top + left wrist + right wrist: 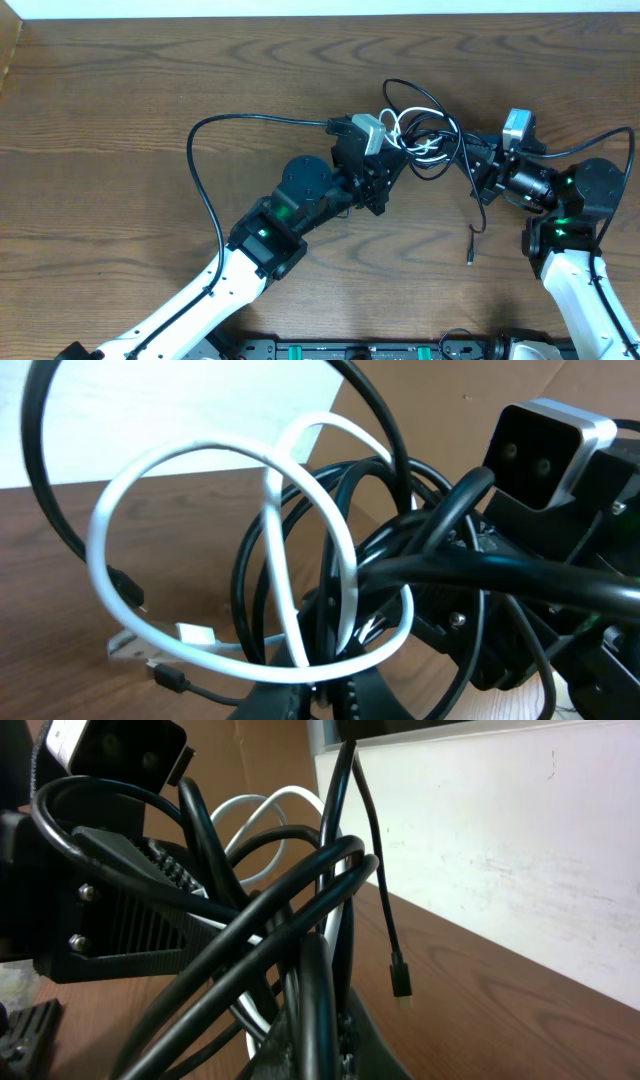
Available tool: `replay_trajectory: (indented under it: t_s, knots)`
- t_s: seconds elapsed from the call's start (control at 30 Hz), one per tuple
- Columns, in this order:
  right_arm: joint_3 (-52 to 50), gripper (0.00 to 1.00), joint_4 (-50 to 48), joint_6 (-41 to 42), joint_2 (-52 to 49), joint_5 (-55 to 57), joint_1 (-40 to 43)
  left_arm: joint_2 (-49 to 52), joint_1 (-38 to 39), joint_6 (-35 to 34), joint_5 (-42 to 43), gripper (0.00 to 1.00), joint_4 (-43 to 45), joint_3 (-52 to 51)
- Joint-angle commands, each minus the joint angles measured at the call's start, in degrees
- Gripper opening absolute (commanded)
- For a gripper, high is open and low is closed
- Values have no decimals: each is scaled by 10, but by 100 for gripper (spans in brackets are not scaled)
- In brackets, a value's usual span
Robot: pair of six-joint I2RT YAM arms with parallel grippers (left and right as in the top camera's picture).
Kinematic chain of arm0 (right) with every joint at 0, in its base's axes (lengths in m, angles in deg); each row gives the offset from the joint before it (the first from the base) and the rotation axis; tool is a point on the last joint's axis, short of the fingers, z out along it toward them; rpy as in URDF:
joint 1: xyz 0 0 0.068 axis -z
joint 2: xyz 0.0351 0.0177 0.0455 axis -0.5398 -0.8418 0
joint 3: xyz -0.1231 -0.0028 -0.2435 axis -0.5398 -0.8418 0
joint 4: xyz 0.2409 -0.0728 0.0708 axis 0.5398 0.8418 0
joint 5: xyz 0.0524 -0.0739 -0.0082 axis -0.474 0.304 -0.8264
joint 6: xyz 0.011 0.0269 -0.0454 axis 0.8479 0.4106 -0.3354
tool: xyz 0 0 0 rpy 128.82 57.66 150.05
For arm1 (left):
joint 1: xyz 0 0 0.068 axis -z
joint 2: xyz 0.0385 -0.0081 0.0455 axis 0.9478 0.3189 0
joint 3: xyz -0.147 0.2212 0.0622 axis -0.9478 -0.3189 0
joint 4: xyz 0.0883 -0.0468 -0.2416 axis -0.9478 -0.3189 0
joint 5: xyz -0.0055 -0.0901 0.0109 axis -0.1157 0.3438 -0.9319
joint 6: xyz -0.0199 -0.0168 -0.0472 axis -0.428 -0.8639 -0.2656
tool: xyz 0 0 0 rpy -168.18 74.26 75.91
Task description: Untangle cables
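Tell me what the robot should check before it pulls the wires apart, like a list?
1. Left gripper shut on the cables: ok.
2. Right gripper shut on the cables: ok.
3. Which cord each gripper pinches: cannot tell.
4. White cable free of the black ones: not ok, it threads through them.
5. Black plug end loose, not caught in the tangle: ok.

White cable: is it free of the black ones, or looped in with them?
Looped in. Left wrist view shows the white cable threading through the black cables, crossing them at several spots.
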Motion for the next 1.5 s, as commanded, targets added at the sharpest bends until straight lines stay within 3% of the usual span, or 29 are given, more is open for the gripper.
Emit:
replay_trajectory:
  t_s: [0.0,0.4,1.03,1.23,1.47]
  knots:
    - [6,1,3,3,2,4,2,3,1,3,4,8,6,5]
    - [6,1,8,-7,2,4,3,-9,1,3,6,8,-28,5]
    - [6,1,15,-19,2,8,3,-142,0,7,26,8,-124,5]
    - [6,1,15,-19,2,8,3,-151,0,59,25,8,-181,5]
    - [6,1,15,-18,2,8,3,-151,0,64,-84,8,-251,5]
